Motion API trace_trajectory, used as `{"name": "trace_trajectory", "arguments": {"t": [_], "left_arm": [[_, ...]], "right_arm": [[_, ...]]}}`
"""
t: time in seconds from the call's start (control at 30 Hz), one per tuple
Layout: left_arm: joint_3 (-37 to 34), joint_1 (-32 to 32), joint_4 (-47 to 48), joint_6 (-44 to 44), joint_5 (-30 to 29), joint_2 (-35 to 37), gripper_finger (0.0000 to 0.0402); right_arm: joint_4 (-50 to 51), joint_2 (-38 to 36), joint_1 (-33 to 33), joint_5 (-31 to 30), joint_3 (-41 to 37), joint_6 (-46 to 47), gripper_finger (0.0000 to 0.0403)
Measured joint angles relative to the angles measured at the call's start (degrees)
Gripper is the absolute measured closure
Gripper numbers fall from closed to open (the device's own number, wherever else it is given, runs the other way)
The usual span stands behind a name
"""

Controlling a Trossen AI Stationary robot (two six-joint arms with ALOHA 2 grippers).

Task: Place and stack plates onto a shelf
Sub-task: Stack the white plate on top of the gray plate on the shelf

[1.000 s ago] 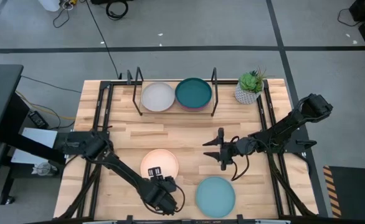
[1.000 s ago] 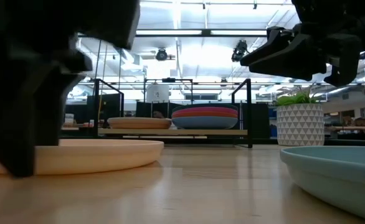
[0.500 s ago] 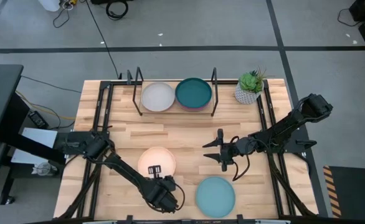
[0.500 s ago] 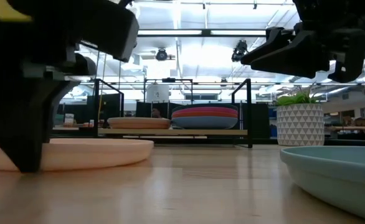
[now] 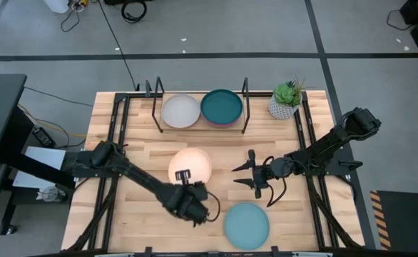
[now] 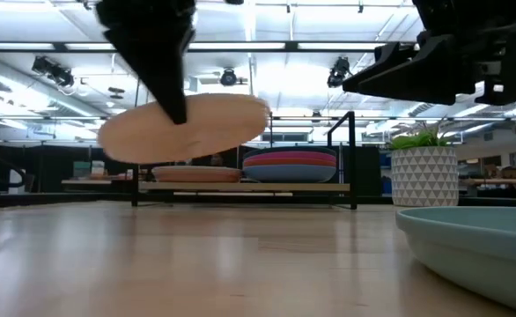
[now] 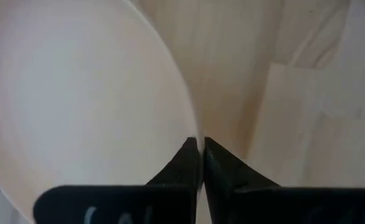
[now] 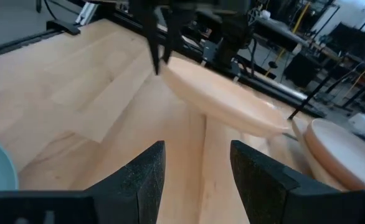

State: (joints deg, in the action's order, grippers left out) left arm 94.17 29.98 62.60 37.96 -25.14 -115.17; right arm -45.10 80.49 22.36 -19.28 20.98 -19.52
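left tool (image 7: pixel 200 163): fingers pinched together, raised | right tool (image 8: pixel 195 165): fingers parted, hovering

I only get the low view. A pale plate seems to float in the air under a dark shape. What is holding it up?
Observer: The left gripper is shut on the rim of the cream plate; its wrist view shows the edge pinched between the two fingers.
Operator: And the dark thing at my top right?
Observer: That is the right gripper, open and holding nothing, seen from above between the cream plate and the light blue plate.
Operator: What tops the pile on the shelf?
Observer: From above, a dark teal plate tops that pile on the shelf, beside a pale plate.
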Motion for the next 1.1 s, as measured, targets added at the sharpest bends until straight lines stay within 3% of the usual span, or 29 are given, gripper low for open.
{"name": "trace_trajectory", "arguments": {"t": [0.47, 1.1], "left_arm": [[0.0, -8.7, 0.9, -18.1, -0.8, 4.0, 0.0387], [0.1, -17.1, -2.0, -33.8, -0.4, 14.5, 0.0387]], "right_arm": [[3.4, 0.0, 1.7, 1.0, -1.4, 11.8, 0.0216], [0.6, 0.0, 5.4, -3.6, -2.7, 13.3, 0.0216]]}}
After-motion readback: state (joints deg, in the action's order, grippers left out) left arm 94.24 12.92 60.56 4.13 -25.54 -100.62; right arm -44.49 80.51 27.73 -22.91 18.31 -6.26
